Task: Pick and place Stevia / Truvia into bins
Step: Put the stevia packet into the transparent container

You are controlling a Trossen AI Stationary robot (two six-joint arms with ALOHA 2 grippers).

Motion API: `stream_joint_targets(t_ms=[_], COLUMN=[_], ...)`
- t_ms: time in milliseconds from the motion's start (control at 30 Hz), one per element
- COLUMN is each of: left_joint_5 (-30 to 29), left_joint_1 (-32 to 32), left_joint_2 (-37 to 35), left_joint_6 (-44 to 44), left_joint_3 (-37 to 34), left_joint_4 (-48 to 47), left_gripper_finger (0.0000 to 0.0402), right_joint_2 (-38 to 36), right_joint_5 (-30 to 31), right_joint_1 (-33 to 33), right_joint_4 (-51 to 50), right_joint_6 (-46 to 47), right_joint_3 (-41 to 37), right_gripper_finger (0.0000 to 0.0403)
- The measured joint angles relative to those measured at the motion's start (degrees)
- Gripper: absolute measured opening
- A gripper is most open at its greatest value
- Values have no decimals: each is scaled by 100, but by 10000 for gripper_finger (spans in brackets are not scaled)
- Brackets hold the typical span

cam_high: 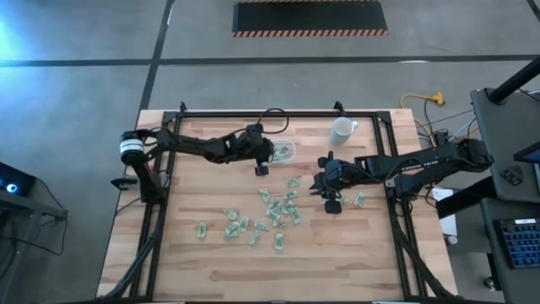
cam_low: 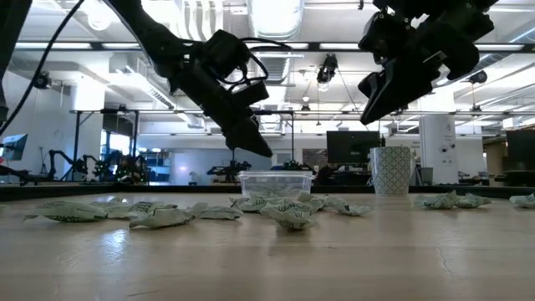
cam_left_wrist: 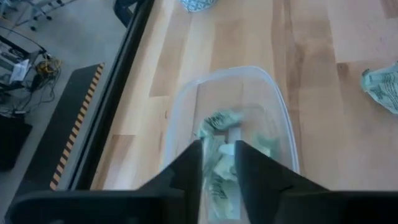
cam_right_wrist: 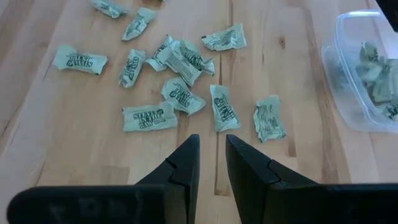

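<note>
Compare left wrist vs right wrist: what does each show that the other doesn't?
Left wrist only: the left gripper over the clear container, nothing between its parted fingers, and the table's far edge with floor beyond.
Right wrist only: the right gripper, empty, above a scatter of green packets on bare wood.
Both: the clear container already holding several packets, and the wooden table.

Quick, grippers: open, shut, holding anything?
Left gripper: over the clear container, open, nothing between its fingers.
Right gripper: slightly open, empty.

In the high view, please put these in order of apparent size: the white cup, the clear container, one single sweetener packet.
1. white cup and clear container: they look about alike, so I do not rank them.
2. single sweetener packet: clearly smallest.
</note>
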Motion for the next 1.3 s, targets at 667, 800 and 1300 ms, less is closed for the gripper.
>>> stream_joint_targets(t_ms=[667, 800, 1300], left_joint_5=[0, 6, -11], left_joint_1=[-979, -1253, -1799], left_joint_2=[-1767, -1956, -2106], left_joint_6=[-765, -904, -1062], left_joint_3=[-215, -236, -259], left_joint_4=[-2250, -2233, -2267], left_gripper_finger=[155, 155, 155], right_joint_2=[7, 58, 101], right_joint_5=[-190, -233, -107], right_joint_1=[27, 46, 46], right_joint_4=[-436, -432, 5], right_joint_6=[1417, 1437, 1452], right_joint_3=[-893, -916, -1224], right_gripper_finger=[68, 77, 157])
